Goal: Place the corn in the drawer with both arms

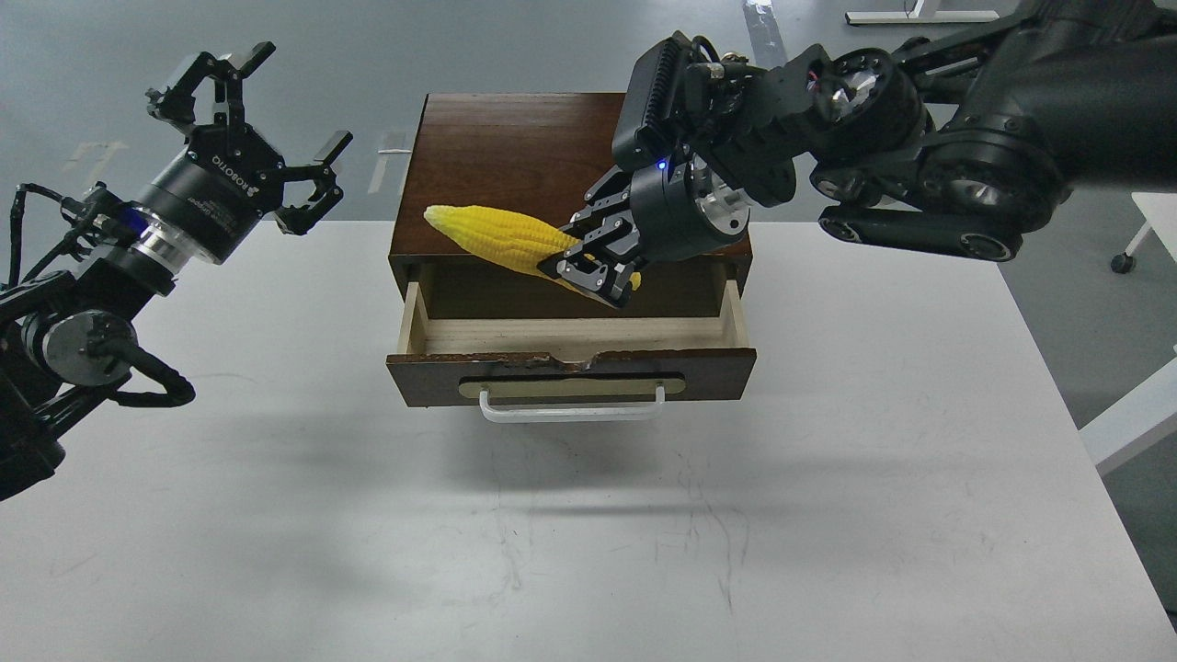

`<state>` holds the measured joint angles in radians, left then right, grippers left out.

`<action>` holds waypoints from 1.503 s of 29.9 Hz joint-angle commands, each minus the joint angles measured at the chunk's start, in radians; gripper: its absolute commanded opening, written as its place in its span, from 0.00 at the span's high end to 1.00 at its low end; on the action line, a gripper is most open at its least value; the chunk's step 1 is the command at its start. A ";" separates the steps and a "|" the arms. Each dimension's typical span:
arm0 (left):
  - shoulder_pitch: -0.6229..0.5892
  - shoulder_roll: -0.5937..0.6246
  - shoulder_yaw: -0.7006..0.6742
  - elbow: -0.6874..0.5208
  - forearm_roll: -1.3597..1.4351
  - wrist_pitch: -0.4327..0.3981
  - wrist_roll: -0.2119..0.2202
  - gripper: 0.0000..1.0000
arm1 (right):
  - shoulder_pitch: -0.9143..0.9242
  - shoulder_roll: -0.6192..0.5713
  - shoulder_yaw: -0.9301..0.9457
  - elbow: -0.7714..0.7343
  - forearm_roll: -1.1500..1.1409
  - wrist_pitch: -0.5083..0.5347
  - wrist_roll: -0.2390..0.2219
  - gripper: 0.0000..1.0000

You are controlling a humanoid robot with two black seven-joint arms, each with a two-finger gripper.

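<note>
The dark wooden box (pixel 515 156) stands at the back middle of the table, its drawer (pixel 570 375) pulled open toward me, showing a pale wood interior and a white bar handle (pixel 570 410). My right gripper (pixel 593 267) is shut on the yellow corn (pixel 497 239) and holds it just above the open drawer, pointed end to the left. My left gripper (pixel 253 129) is open and empty, raised above the table's far left edge, apart from the box.
The white table (pixel 828 515) spreads in front of the drawer. My right arm (pixel 919 156) reaches in over the box's right rear. A white table leg shows at the right edge (pixel 1136 423). Grey floor lies behind.
</note>
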<state>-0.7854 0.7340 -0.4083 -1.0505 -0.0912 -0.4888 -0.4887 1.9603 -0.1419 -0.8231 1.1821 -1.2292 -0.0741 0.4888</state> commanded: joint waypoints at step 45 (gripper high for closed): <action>0.006 0.018 -0.027 0.006 0.005 0.000 0.000 0.02 | -0.080 -0.071 0.103 -0.013 0.090 -0.032 0.000 0.12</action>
<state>-0.7792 0.7538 -0.4316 -1.0460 -0.0915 -0.4886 -0.4887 1.8820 -0.1800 -0.7883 1.1656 -1.2197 -0.1071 0.4887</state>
